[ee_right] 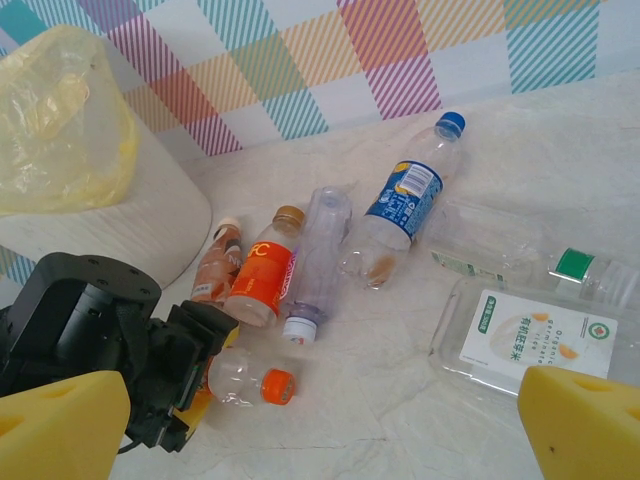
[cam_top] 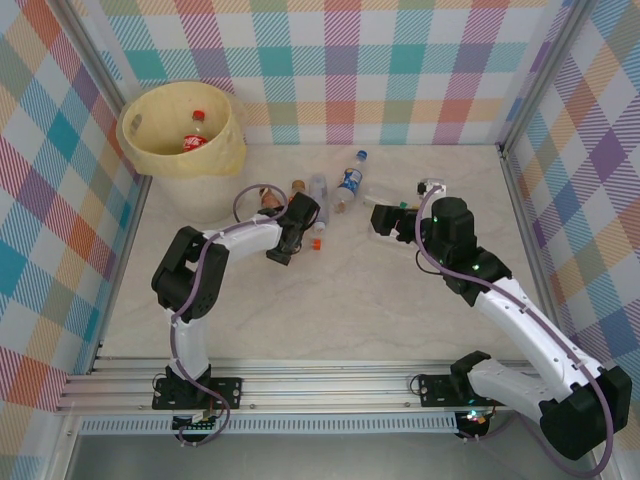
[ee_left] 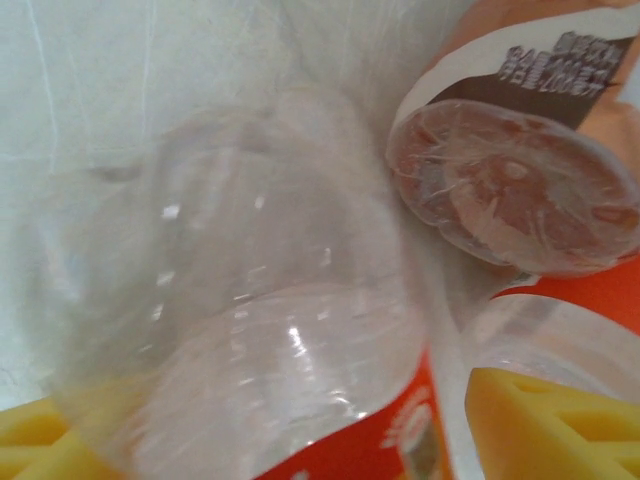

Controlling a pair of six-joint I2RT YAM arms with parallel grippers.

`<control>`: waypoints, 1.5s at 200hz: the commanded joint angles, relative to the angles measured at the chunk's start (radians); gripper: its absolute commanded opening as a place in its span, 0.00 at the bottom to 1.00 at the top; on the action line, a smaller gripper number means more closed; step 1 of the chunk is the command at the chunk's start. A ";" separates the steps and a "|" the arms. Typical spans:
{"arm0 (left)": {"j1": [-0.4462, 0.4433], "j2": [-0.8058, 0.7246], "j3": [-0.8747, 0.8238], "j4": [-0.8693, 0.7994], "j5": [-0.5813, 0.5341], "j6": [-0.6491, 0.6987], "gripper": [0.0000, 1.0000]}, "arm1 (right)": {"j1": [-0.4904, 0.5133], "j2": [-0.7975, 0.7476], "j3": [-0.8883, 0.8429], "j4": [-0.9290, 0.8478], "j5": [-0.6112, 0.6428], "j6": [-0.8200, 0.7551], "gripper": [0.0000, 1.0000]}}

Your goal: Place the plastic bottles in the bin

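Note:
A small clear bottle with an orange-red label [ee_left: 250,330] and orange cap [ee_right: 278,384] lies on the table between the yellow fingers [ee_left: 550,425] of my left gripper [cam_top: 297,238]. The jaws stand wide around it, with a slim gap at the right finger. Beside it lie a brown bottle [ee_right: 215,265], an orange-labelled bottle [ee_right: 262,280], a clear bottle [ee_right: 320,260] and a blue-labelled bottle [ee_right: 405,195]. A green-capped clear bottle [ee_right: 520,262] lies further right. The bin [cam_top: 185,130] at the far left holds a red-labelled bottle [cam_top: 195,135]. My right gripper [ee_right: 320,440] hangs open and holds nothing.
A clear plastic box with a white label [ee_right: 540,335] lies under my right gripper's right finger [ee_right: 585,420]. Checked walls close the table at the back and both sides. Bare marble-patterned tabletop [cam_top: 350,300] stretches toward the arm bases.

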 commanded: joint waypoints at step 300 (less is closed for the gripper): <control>-0.010 -0.312 -0.256 0.147 0.020 0.787 0.42 | -0.003 0.222 0.016 0.153 -0.347 0.067 1.00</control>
